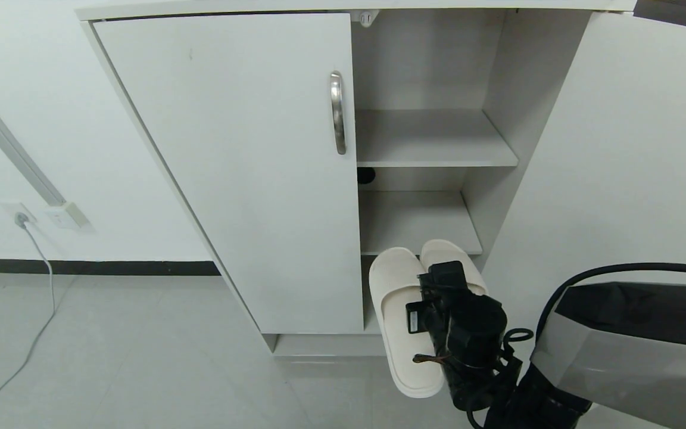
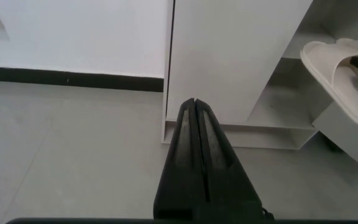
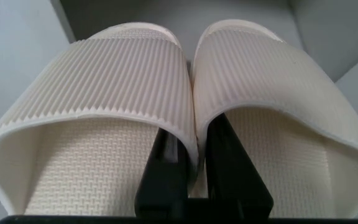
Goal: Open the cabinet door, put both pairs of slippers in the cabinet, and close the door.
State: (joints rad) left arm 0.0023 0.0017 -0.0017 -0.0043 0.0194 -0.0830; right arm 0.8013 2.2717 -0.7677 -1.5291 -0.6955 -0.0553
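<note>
A pair of cream slippers (image 1: 399, 298) hangs in the air in front of the white cabinet's (image 1: 230, 179) open right half, toes toward the lower shelf (image 1: 414, 223). My right gripper (image 1: 438, 280) is shut on the slippers, one finger inside each, pinching their inner sides together (image 3: 191, 112). The same slippers (image 2: 334, 78) appear in the left wrist view beside the cabinet. The right door (image 1: 623, 155) stands swung open; the left door with its metal handle (image 1: 337, 113) is closed. My left gripper (image 2: 194, 124) is shut, empty, low over the floor before the cabinet base.
The upper shelf (image 1: 432, 140) and lower shelf are bare. A grey cable (image 1: 39, 310) runs from a wall socket (image 1: 20, 219) down across the tiled floor at the left. The open right door stands close beside my right arm.
</note>
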